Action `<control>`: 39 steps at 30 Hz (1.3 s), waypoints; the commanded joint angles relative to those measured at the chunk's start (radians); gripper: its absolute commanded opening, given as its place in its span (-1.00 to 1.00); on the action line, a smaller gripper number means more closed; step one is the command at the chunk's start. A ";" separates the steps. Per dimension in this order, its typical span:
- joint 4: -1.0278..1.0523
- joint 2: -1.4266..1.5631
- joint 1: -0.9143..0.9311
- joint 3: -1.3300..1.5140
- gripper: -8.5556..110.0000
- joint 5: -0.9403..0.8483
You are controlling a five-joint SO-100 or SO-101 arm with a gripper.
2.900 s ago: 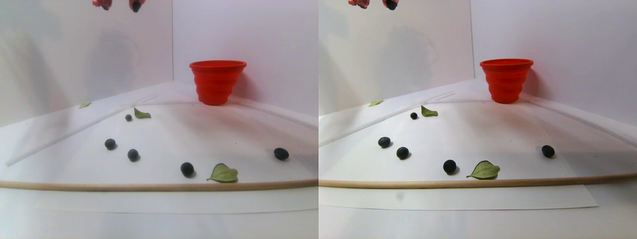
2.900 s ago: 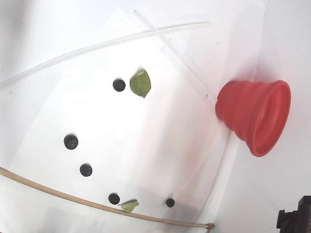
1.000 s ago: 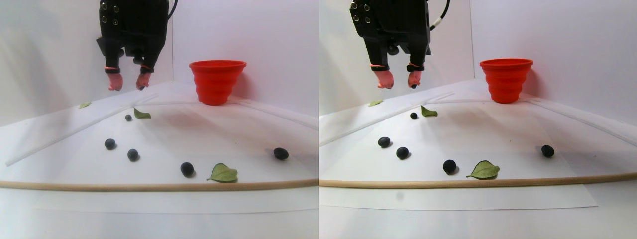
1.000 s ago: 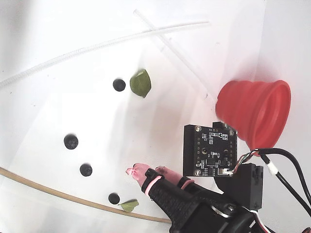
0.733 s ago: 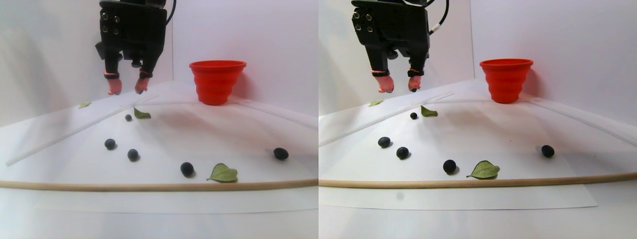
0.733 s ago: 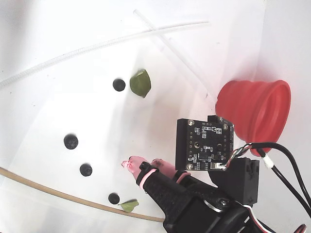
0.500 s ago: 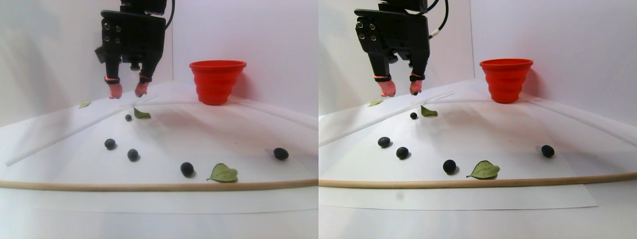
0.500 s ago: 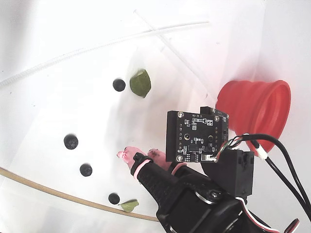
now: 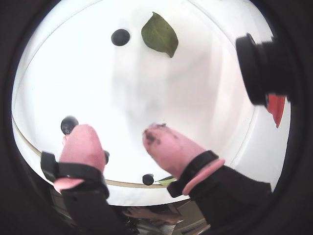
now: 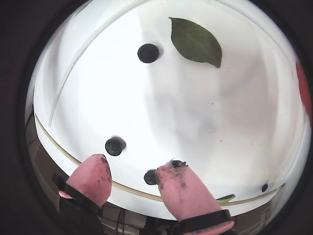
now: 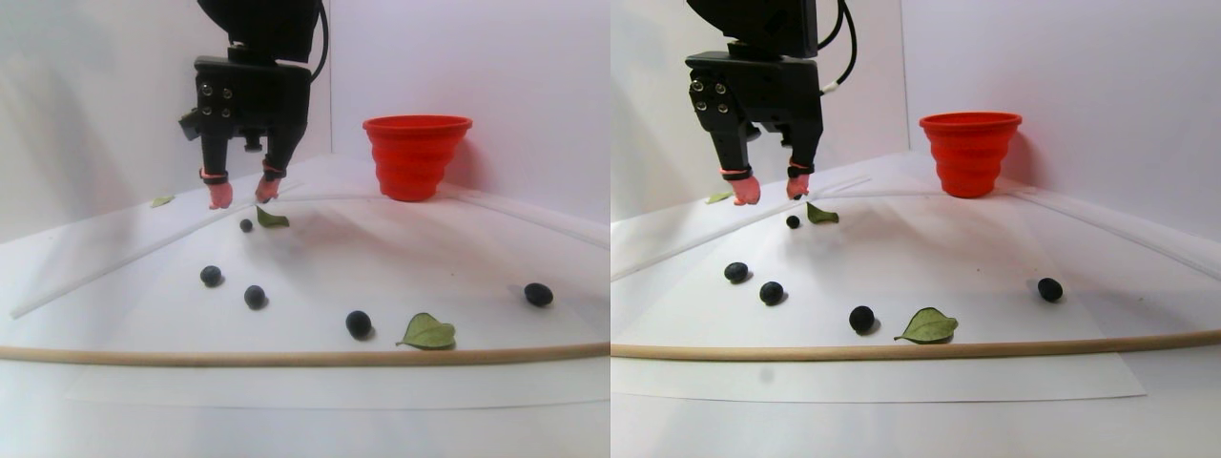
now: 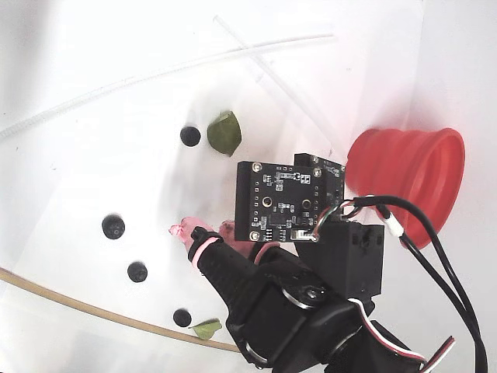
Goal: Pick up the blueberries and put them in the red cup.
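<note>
The end effector (image 11: 238, 195) hangs open and empty above the blueberries (image 11: 246, 225) scattered on the desk (image 11: 315, 420), well apart from the red cup (image 11: 417, 157). Approach step; next, descend around one berry and close.

The end effector (image 11: 237, 195) has come down from the top of the stereo pair view. Its pink fingertips (image 11: 220, 196) are now low and open, still well short of the far blueberry (image 11: 246, 225) beside the green leaf (image 11: 272, 218).
</note>
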 commanded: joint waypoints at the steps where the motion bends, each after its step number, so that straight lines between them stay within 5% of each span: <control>1: -0.034 0.003 -0.017 -0.048 -0.55 -0.009; 39: -0.322 -0.325 -0.021 -0.224 -0.54 -0.063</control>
